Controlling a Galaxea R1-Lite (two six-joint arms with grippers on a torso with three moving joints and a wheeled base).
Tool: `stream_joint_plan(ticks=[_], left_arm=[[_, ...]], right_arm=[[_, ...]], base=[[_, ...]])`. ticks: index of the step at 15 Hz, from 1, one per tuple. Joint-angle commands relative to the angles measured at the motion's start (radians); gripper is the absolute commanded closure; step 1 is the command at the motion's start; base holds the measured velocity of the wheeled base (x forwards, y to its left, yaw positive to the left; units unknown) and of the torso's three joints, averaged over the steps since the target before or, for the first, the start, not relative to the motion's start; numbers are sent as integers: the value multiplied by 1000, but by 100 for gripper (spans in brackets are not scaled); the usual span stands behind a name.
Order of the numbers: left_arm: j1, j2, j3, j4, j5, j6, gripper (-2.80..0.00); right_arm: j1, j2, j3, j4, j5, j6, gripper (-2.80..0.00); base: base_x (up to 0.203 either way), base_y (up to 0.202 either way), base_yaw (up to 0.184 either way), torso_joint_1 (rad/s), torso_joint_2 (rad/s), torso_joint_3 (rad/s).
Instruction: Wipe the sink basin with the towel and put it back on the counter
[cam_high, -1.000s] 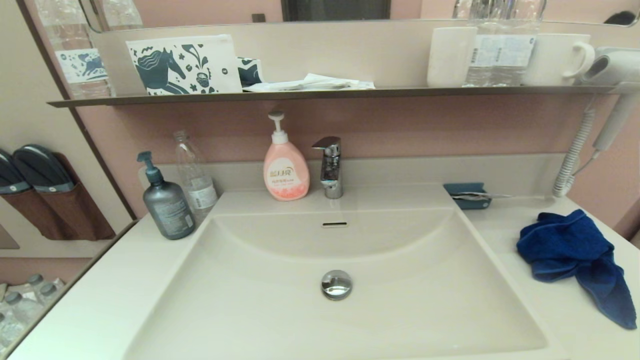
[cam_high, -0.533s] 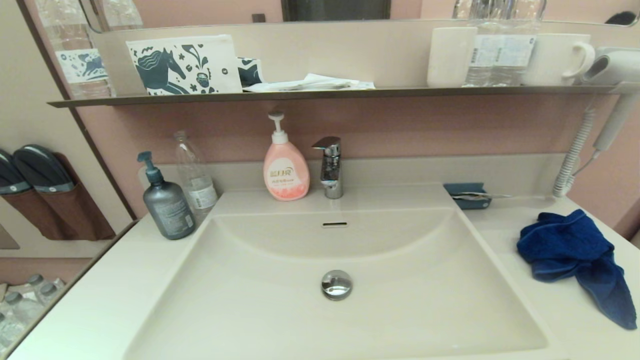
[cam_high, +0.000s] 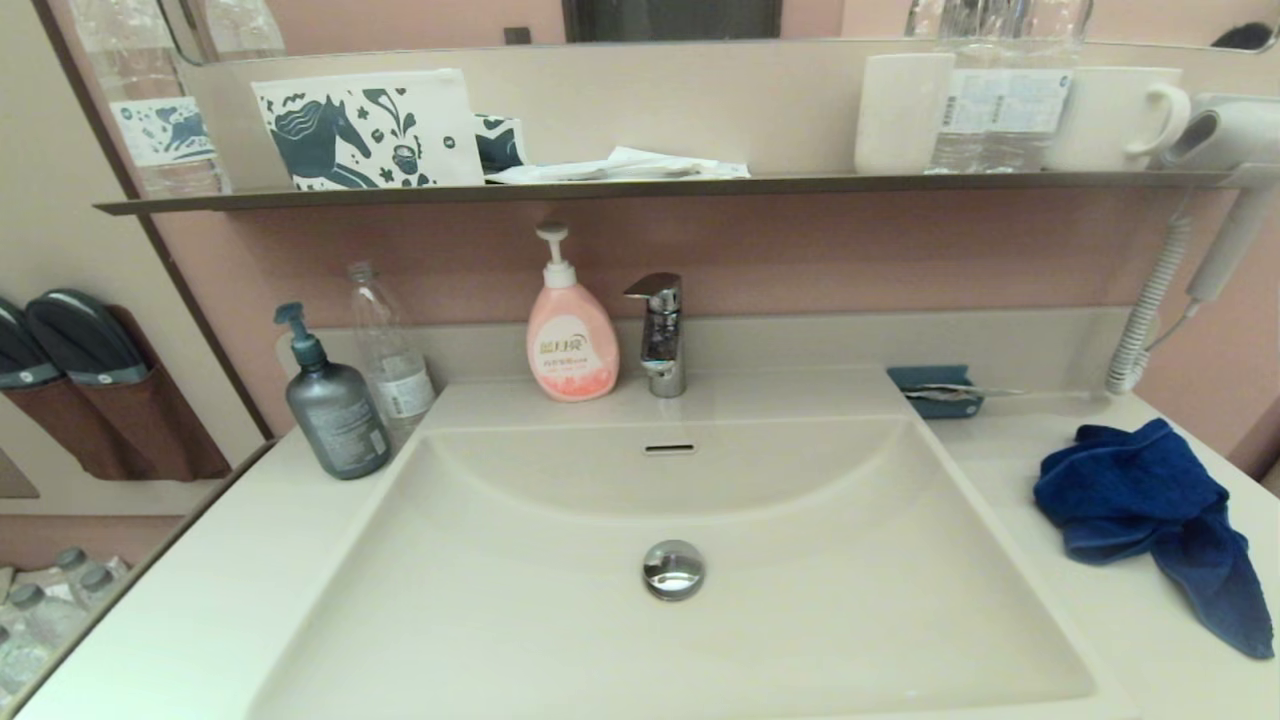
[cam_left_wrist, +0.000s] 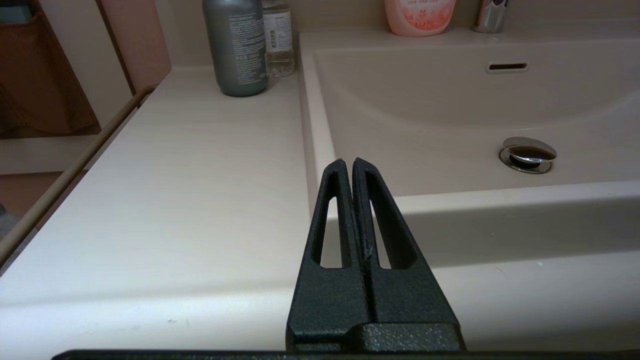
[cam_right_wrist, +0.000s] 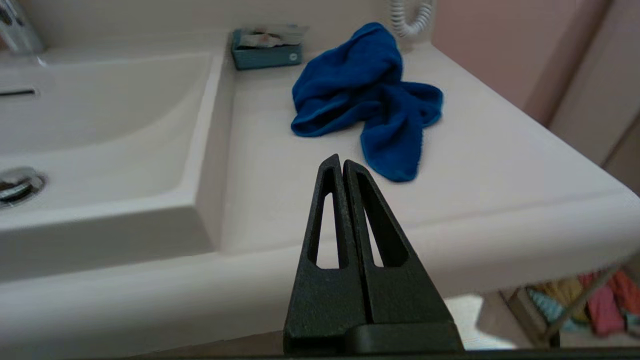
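The royal-blue towel (cam_high: 1150, 515) lies crumpled on the off-white counter (cam_high: 1010, 460) to the right of the sink basin (cam_high: 560, 620); the right wrist view shows the towel (cam_right_wrist: 367, 95) too. The basin holds nothing but its chrome drain plug (cam_high: 673, 568), below the overflow slot (cam_high: 669, 448). Neither arm shows in the head view. My right gripper (cam_right_wrist: 341, 163) is shut and empty, low before the counter's front edge, short of the towel. My left gripper (cam_left_wrist: 348, 164) is shut and empty, near the basin's front left corner.
A grey pump bottle (cam_high: 332, 400), a clear bottle (cam_high: 390, 350), a pink soap dispenser (cam_high: 570, 340) and the chrome tap (cam_high: 660, 330) line the back edge. A small teal tray (cam_high: 935, 390) sits behind the towel. A hairdryer cord (cam_high: 1140, 320) hangs at the right.
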Motion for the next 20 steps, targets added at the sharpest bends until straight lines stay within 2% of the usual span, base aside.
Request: stream_joint_plan(ticks=[1, 5, 8, 20], left_arm=[[0, 0, 0, 0, 0, 0, 0], [0, 1, 0, -1, 0, 0, 0], [0, 1, 0, 0, 0, 0, 0], [1, 1, 0, -1, 0, 0, 0]], right_arm=[[0, -5, 130, -150, 51, -42, 0], [-1, -5, 164, -145, 115, -82, 0], [0, -5, 163, -98, 116, -47, 0], [0, -3, 163, -98, 117, -44, 0]], base=[[0, 0, 0, 0, 0, 0], [0, 0, 0, 0, 0, 0], [0, 0, 0, 0, 0, 0], [0, 0, 0, 0, 0, 0]])
